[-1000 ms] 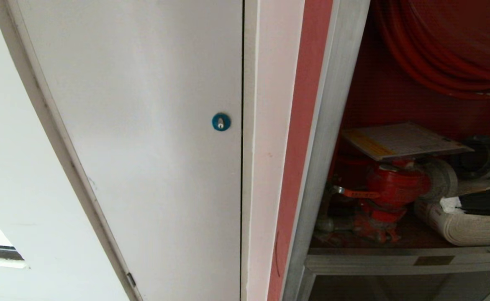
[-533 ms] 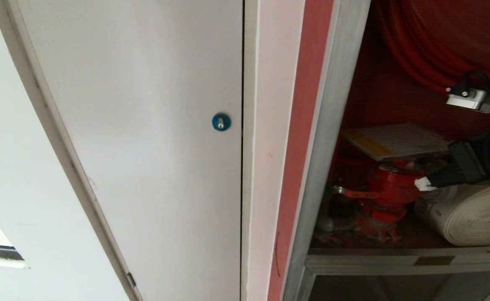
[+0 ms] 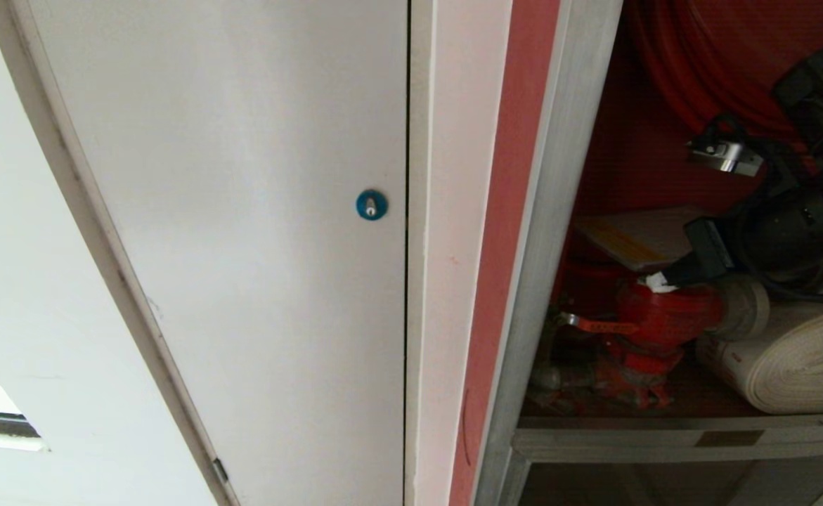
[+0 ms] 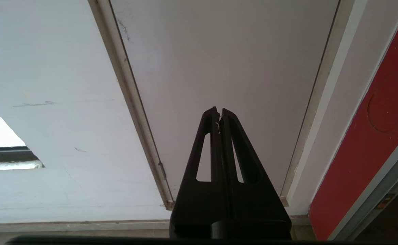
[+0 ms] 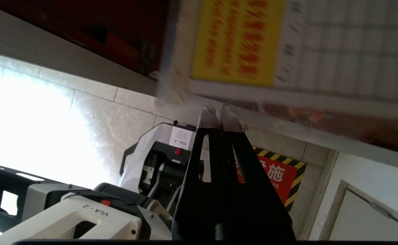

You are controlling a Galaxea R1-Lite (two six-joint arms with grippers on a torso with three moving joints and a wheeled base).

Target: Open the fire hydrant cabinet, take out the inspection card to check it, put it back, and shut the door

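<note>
Inside the open fire hydrant cabinet, on the right of the head view, the right tool was seen to have been brought further in from the right, where it had already been visible before. Its white-tipped fingers were pressed together, nothing between them, at the near edge of the inspection card, which lay flat on the red valve beside the rolled hose. The card had not been shifted.

From the left wrist, the left tool was shown clenched and empty, parked before the white panel.

From the right wrist, the clenched tips were shown just under the card's edge, close to its yellow band. The reach was judged nearly complete; the fingers would need parting before any grasp.
</note>
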